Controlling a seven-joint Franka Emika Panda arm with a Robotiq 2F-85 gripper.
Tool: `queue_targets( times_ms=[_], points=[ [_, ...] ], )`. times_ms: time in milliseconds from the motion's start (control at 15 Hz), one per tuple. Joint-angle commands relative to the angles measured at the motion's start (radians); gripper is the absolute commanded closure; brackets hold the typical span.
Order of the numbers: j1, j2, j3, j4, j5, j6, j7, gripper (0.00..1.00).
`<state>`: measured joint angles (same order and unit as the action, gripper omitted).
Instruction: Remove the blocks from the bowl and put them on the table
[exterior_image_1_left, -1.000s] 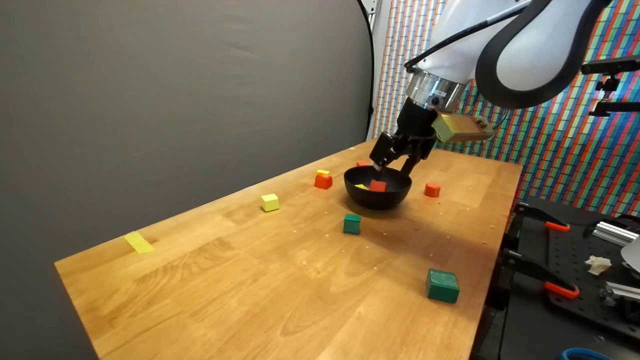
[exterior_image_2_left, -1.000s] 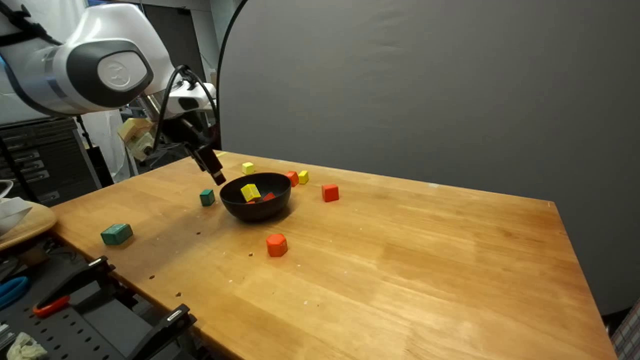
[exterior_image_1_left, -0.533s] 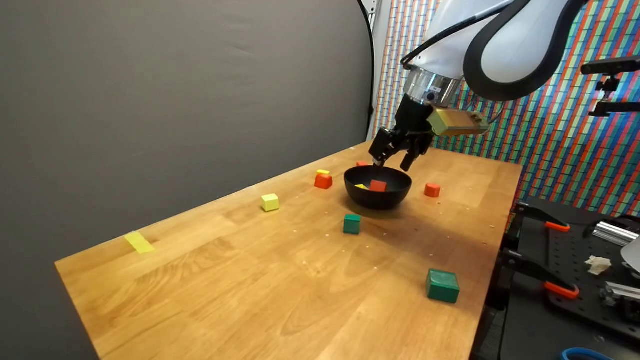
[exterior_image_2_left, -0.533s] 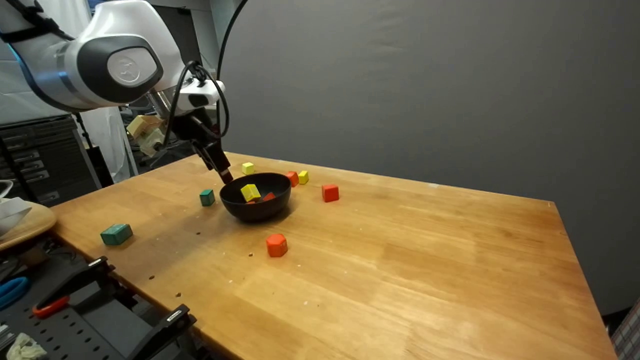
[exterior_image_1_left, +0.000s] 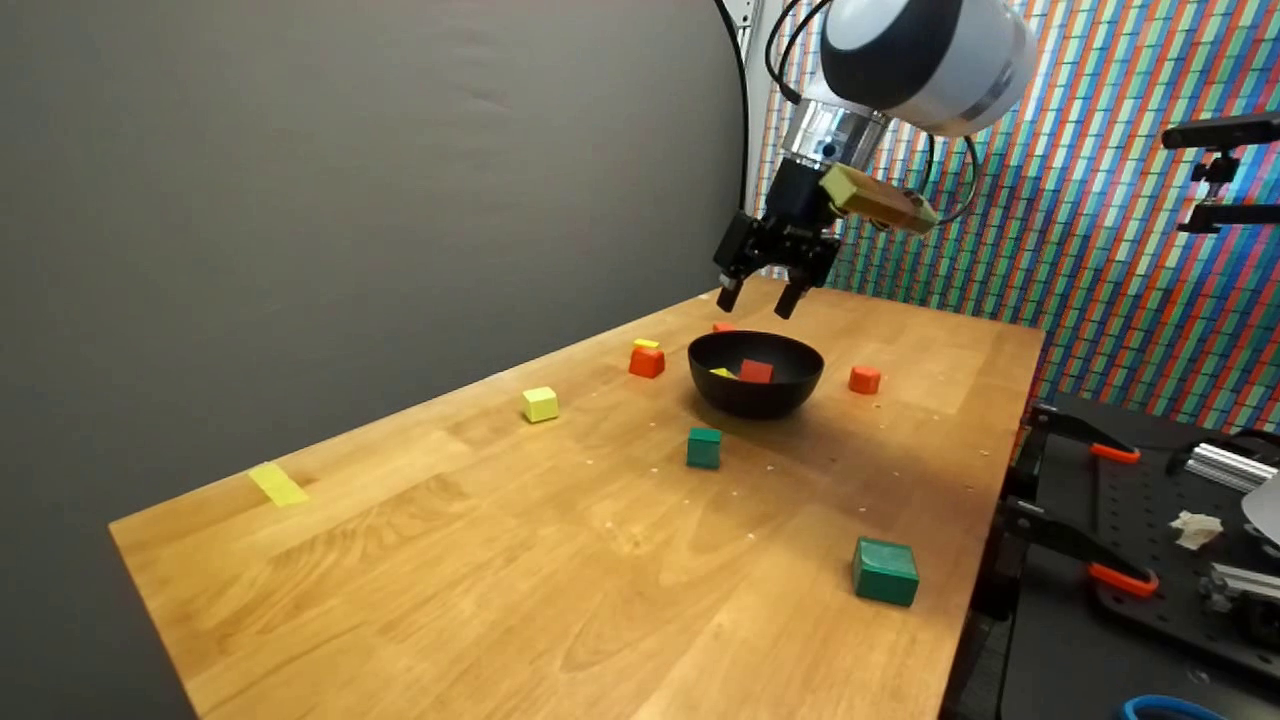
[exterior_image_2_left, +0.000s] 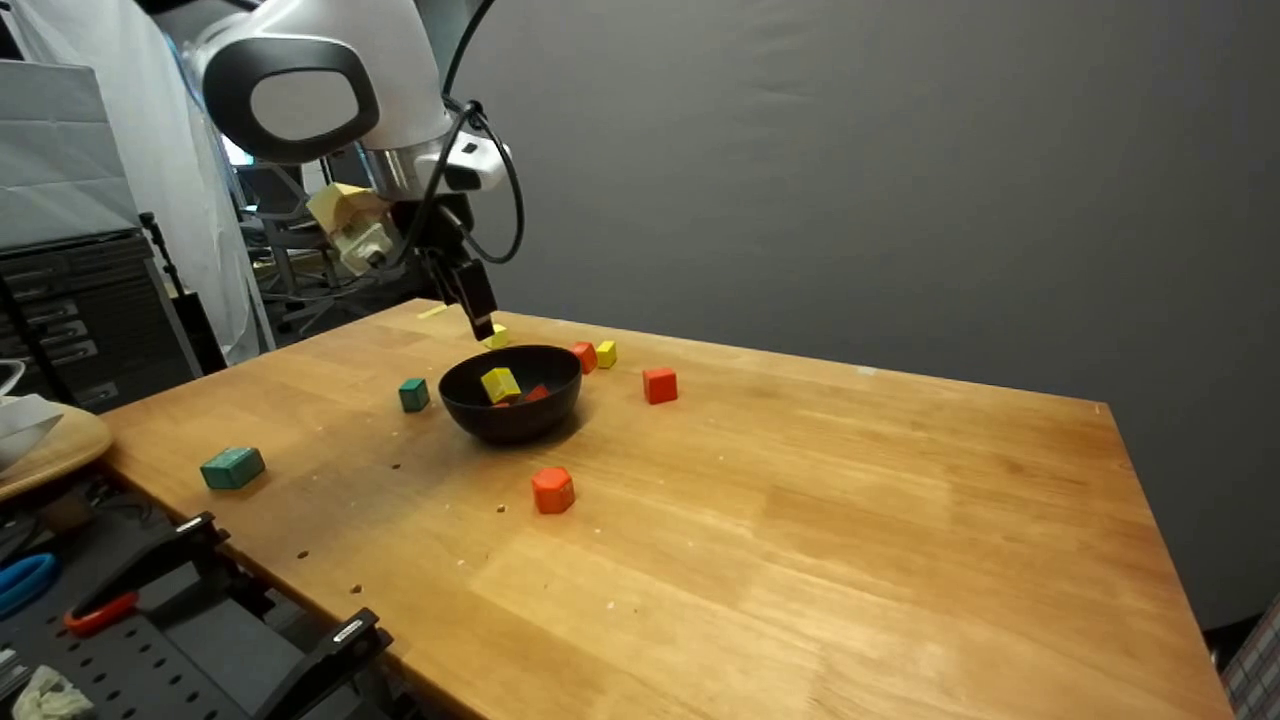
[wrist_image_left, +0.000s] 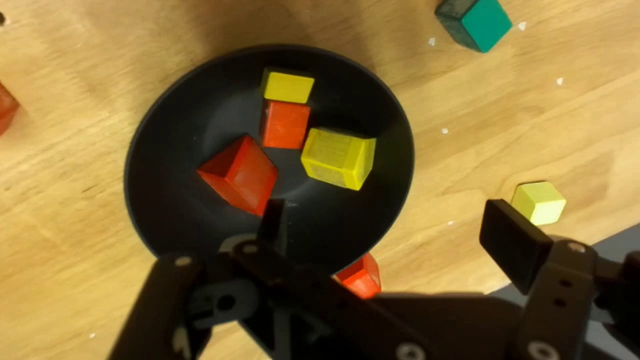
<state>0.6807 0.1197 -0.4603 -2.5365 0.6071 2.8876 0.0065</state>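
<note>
In an exterior view I saw the pincer (exterior_image_1_left: 757, 303) hanging tilted, clear of the black bowl (exterior_image_1_left: 755, 402) and higher up, its two fingers (exterior_image_1_left: 792, 297) well apart. Below it, a red block (exterior_image_1_left: 756, 372) and a sliver of yellow showed inside the bowl, which stood on the wooden surface (exterior_image_1_left: 560, 600) near a green block (exterior_image_1_left: 704, 448). In an exterior view a visible finger (exterior_image_2_left: 476, 295) ended above the bowl's rim, with a yellow block (exterior_image_2_left: 500, 385) lower down inside. In the wrist view, two red blocks (wrist_image_left: 245, 175) and two yellow blocks (wrist_image_left: 337, 157) sat in the bowl; one fingertip (wrist_image_left: 272, 218) overlapped a red corner from above, the other showed past the rim, in line with a pale yellow block (wrist_image_left: 540, 202) on the surface. Another red block (wrist_image_left: 362, 280) lay just outside the bowl, partly behind the pincer.
</note>
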Motion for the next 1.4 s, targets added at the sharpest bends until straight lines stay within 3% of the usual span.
queue_targets(
  times_ms=[0, 133, 333, 400, 533, 800, 867, 933, 1333],
  points=[
    [-0.15, 0.123, 0.123, 0.146, 0.279, -0.127, -0.224, 0.0],
    [-0.19, 0.238, 0.139, 0.208, 0.425, -0.141, -0.33, 0.0],
    [-0.191, 0.393, 0.127, 0.252, 0.418, -0.037, -0.285, 0.0],
    [-0.193, 0.282, 0.122, 0.185, 0.4, -0.099, -0.304, 0.0],
    [-0.196, 0.362, 0.123, 0.22, 0.4, -0.067, -0.298, 0.0],
    [-0.173, 0.348, 0.118, 0.205, 0.395, -0.049, -0.289, 0.0],
    [-0.164, 0.347, 0.112, 0.203, 0.382, -0.049, -0.281, 0.25],
    [-0.161, 0.346, 0.112, 0.203, 0.382, -0.045, -0.281, 0.26],
    [-0.132, 0.317, 0.11, 0.186, 0.402, 0.024, -0.287, 0.74]
  ],
)
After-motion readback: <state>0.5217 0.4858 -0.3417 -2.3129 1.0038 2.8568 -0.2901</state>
